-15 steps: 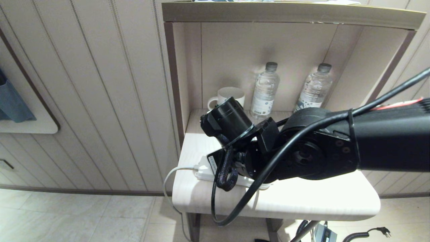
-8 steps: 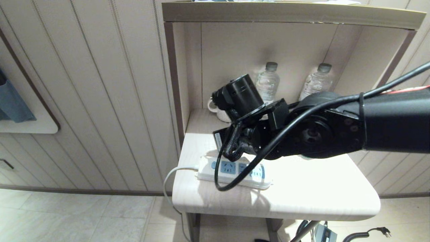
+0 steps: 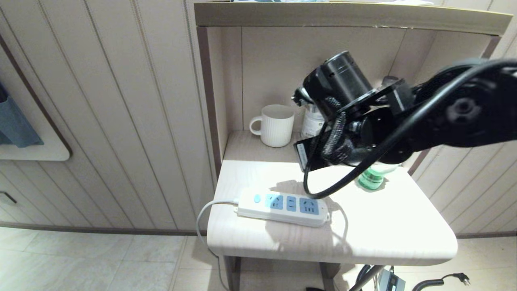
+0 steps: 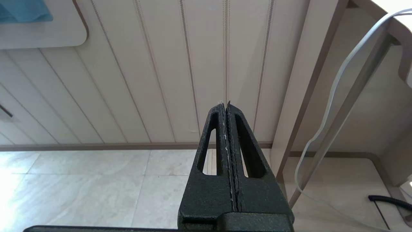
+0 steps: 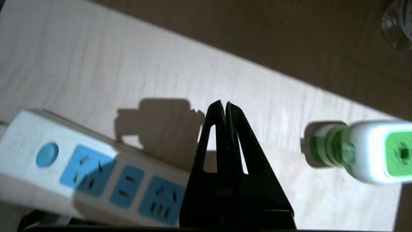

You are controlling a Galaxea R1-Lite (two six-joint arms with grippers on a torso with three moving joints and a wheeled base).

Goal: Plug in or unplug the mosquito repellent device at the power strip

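Note:
The power strip, a white bar with light-blue socket faces and a blue button, lies on the pale table with nothing plugged into it. It also shows in the right wrist view, power strip. The mosquito repellent device stands on the table to the strip's right, mostly hidden under my right arm. Its green bottle and white-and-green head show as device. My right gripper hangs shut and empty above the bare tabletop between the two. My left gripper is shut, parked low beside the table.
A white mug and a clear water bottle stand in the alcove at the back. The strip's white cord drops off the table's left edge. Panelled wall lies left; an overhead shelf caps the alcove.
My right arm has risen and swung right and back, away from the power strip. The strip and mug are now uncovered, and the green device base has come into sight.

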